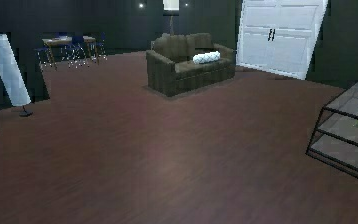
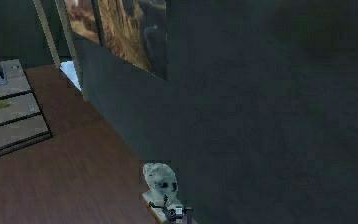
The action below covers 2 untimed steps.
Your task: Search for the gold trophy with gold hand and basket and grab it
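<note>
Search step: I cannot tell where the gold trophy is. Ahead, 1 brown sofa [image 1: 190, 62] and white double doors [image 1: 277, 35]. Sideways, the claw [image 2: 170, 209] sits near a pale bust [image 2: 161, 184]; whether it holds anything I cannot tell. Next, I'd turn toward the shelf unit [image 1: 349, 130] to check it.

Floor [image 1: 167, 160] was dark red-brown with faint plank lines; wall [image 1: 117, 20] was dark grey. Far sofa [image 1: 177, 70] was dark brown with a white cushion [image 1: 206, 58]; far-right door [image 1: 277, 35] was white with black handles. Wall picture [image 2: 117, 30] showed orange-brown tones; bust [image 2: 163, 185] was pale grey-green.
</note>
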Tool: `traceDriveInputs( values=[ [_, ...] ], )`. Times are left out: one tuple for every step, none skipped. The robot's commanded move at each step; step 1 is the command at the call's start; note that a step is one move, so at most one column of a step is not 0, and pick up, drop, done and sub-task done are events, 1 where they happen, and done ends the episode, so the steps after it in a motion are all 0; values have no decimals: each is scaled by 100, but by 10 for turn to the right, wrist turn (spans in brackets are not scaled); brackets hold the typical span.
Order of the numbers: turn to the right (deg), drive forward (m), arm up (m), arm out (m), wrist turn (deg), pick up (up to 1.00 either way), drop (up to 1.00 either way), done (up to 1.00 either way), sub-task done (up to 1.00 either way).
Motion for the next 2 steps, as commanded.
traceDriveInputs(
  values=[
    [0,0,10,0,0,0,0,0,0],
    [0,0,0,0,0,0,0,100,0]
  ],
)
